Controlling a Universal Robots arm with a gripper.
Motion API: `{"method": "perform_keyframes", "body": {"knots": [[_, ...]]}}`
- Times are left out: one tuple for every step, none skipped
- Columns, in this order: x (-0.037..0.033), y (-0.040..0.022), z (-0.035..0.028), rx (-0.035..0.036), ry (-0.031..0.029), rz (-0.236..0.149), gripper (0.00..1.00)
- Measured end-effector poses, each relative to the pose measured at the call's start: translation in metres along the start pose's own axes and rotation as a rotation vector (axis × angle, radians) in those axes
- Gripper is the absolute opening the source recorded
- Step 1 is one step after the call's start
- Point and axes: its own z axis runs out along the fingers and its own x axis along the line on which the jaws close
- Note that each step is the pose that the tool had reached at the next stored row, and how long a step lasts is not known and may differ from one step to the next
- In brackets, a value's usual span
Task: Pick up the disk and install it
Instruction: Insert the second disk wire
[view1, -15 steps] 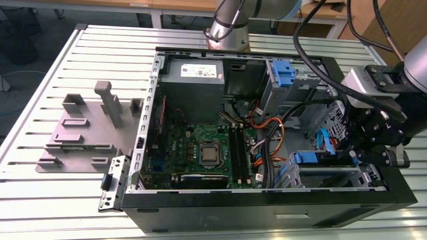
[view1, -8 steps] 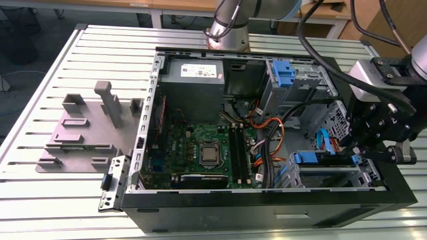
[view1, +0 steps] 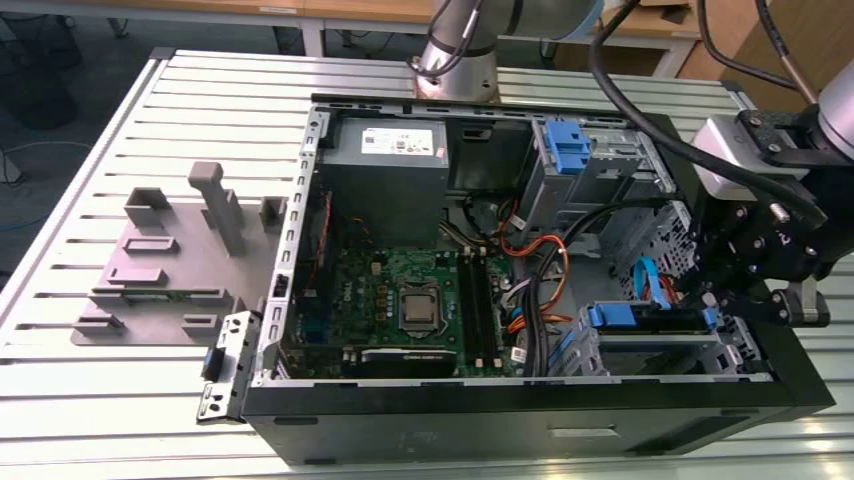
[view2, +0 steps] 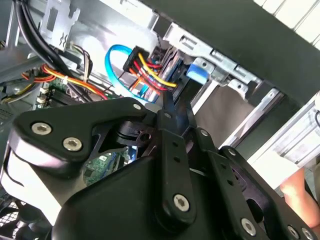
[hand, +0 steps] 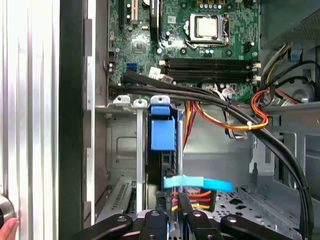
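**A:** Start at the disk (view1: 661, 318). It's low and right in the exterior view, seen edge-on in the drive cage (view1: 667, 352) at a corner of the open computer case (view1: 534, 425).

**B:** Which way does it lie?

**A:** Its long axis runs across the frame, from the exterior view's left to its right. The carrier's blue tab (view1: 609, 316) is at the left end, toward the motherboard (view1: 400, 290). The other end points right, straight at the gripper (view1: 747, 300).

**B:** So the gripper's at the tail end of it.

**A:** Right at it. In the first wrist view the disk (hand: 163, 134) stretches directly away from the gripper (hand: 172, 214), with the tab at the far end and the board beyond. The disk's axis and the gripper's reach look lined up, one behind the other.

**B:** And the fingers (hand: 185, 210)?

**A:** Drawn together, with barely a sliver between them. The second wrist view shows the gripper (view2: 169, 106) tapering to a narrow tip just short of the tab (view2: 196, 73). He can't tell whether they're nipping the disk's near edge or only butting against it.

**B:** It's crowded down there.

**A:** Very. A blue cable (hand: 197, 183) and red, yellow and orange wires (hand: 200, 196) bunch up right at the gripper's end of the disk. (The second blue bracket (view1: 567, 150) higher in the exterior view isn't the one to watch.)

**B:** What does it come down to?

**A:** By his reckoning, any push or pull has to go down into the cage or up out of it.
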Motion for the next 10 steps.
{"method": "perform_keyframes", "body": {"knots": [[0.0001,0.0023,0.0000,0.0009,0.0000,0.000,0.24],[0.0001,0.0043,0.0000,0.0019,0.0000,0.000,0.24],[0.0001,0.0056,0.0001,0.0030,-0.0001,0.000,0.24],[0.0002,0.0062,0.0001,0.0035,-0.0002,0.000,0.24],[0.0002,0.0062,-0.0002,0.0037,0.0000,0.000,0.24],[0.0001,0.0062,-0.0009,0.0038,0.0002,0.000,0.24],[0.0000,0.0062,-0.0019,0.0040,0.0000,0.000,0.24],[0.0000,0.0062,-0.0030,0.0041,-0.0001,0.000,0.24],[-0.0001,0.0063,-0.0046,0.0043,-0.0001,0.000,0.24],[-0.0001,0.0063,-0.0061,0.0043,-0.0003,0.000,0.24]]}}
